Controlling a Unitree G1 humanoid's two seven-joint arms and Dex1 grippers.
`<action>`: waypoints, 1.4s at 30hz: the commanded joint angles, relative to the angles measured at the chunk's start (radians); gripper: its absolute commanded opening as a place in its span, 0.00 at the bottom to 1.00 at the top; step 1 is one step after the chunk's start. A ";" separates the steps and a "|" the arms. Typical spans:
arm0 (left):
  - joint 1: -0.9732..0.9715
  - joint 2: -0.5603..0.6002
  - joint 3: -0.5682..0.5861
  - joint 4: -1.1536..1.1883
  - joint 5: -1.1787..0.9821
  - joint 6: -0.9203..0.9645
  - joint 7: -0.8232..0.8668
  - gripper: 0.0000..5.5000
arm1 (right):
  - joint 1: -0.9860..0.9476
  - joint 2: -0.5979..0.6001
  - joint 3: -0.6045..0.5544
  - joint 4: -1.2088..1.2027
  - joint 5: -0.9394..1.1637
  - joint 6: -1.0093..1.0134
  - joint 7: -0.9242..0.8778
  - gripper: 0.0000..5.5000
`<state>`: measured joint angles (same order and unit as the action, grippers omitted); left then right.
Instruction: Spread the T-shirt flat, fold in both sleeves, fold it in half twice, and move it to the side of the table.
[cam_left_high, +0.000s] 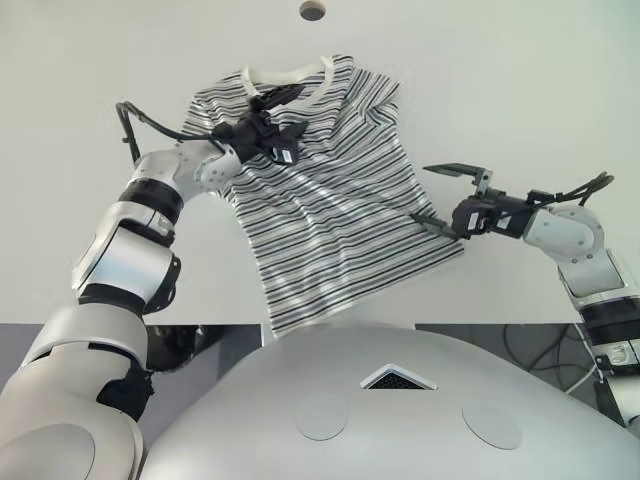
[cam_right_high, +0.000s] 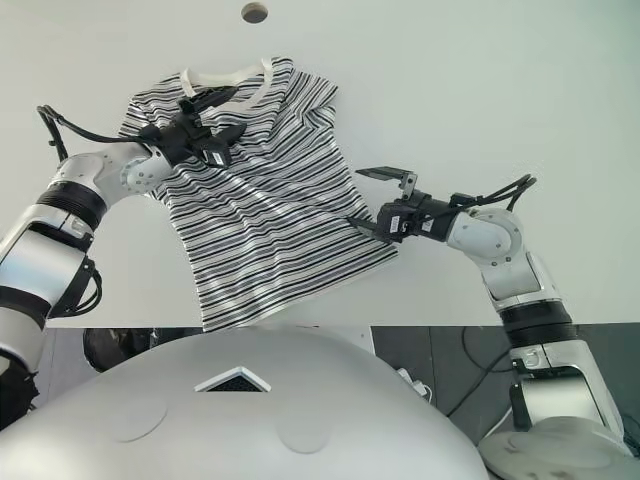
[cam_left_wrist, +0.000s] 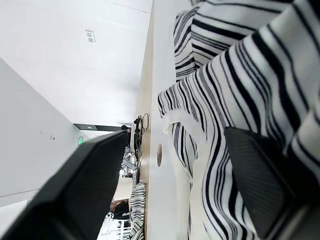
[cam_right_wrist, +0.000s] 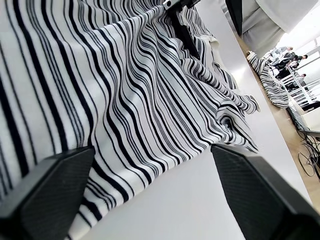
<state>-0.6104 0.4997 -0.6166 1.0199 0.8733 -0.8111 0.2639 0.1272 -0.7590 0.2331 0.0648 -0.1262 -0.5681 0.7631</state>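
The left arm (cam_left_high: 150, 200) is bent at the elbow and extends forward over the table (cam_left_high: 520, 80). Its forearm crosses the shoulder area of the T-shirt (cam_left_high: 330, 210). The left gripper (cam_left_high: 298, 112) sits on the upper chest of the garment, just below the collar (cam_left_high: 285, 72). Its two fingers are spread apart and clamp nothing. In the left wrist view, one finger (cam_left_wrist: 257, 175) lies against the cloth and the other stands apart from it.

The right arm (cam_left_high: 565, 230) reaches in from the robot's right with the forearm roughly level. The right gripper (cam_left_high: 420, 192) is at the garment's side edge, a little above the hem (cam_left_high: 370, 290). Its fingers are spread wide and hold nothing. In the right wrist view, one finger (cam_right_wrist: 50, 185) is over the striped edge and the other is over bare table.

The T-shirt lies on the table at a slant, with the collar away from the robot and the hem near the table's near edge. It is soft cloth with narrow dark and white stripes and a plain white collar. Diagonal creases run across the body. The sleeve (cam_left_high: 378, 95) on the robot's right is bunched against the body.

The table is smooth and white, with a round hole (cam_left_high: 312, 10) beyond the collar. The gripper fingers are flat and black, with a finely textured face.
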 joint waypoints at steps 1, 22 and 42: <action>0.004 -0.012 -0.041 0.073 0.044 0.054 0.034 0.65 | 0.087 -0.032 0.014 -0.093 -0.054 0.029 0.006 0.79; 0.145 0.043 0.319 -0.415 -0.406 -0.095 0.193 0.65 | -0.176 0.143 -0.131 -0.224 0.344 0.337 -0.048 0.79; 0.552 0.086 0.582 -0.811 -0.590 0.126 -0.186 0.65 | -0.873 0.435 0.177 1.189 -0.234 0.055 -0.359 0.79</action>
<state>-0.0680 0.5939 -0.0366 0.2214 0.2764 -0.7017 0.0961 -0.7516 -0.3181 0.3835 1.2019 -0.3031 -0.5341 0.4123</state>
